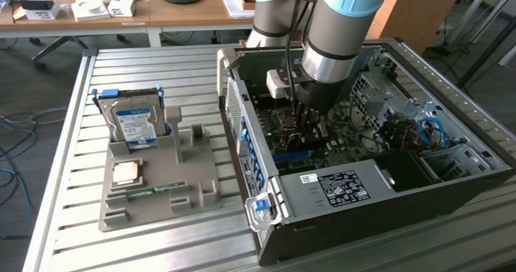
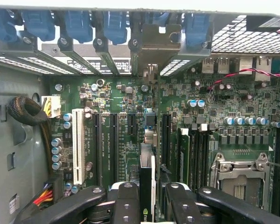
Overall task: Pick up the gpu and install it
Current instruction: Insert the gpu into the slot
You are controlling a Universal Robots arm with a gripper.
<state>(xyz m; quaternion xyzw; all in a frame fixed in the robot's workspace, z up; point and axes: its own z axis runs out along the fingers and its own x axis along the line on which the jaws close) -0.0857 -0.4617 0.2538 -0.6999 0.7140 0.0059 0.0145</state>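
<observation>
My gripper [image 1: 311, 113] reaches down into the open computer case [image 1: 266, 236], above the motherboard [image 1: 294, 142]. In the wrist view the gpu [image 2: 147, 179] appears edge-on as a thin black card standing upright over the motherboard's long black slots [image 2: 113, 140]. The gripper [image 2: 148, 207] is open around it, with one black finger [image 2: 126, 205] on each side. The card's metal bracket [image 2: 154, 44] sits at the case's rear slot openings, among the blue retaining clips [image 2: 79, 23].
A grey parts holder [image 1: 202, 193] on the slatted table beside the case carries a silver hard drive [image 1: 135, 124], a small chip [image 1: 125, 173] and a green memory stick [image 1: 149, 191]. Inside the case are the power supply [image 1: 339, 187], cables [image 1: 427, 133] and the CPU socket [image 2: 240, 179].
</observation>
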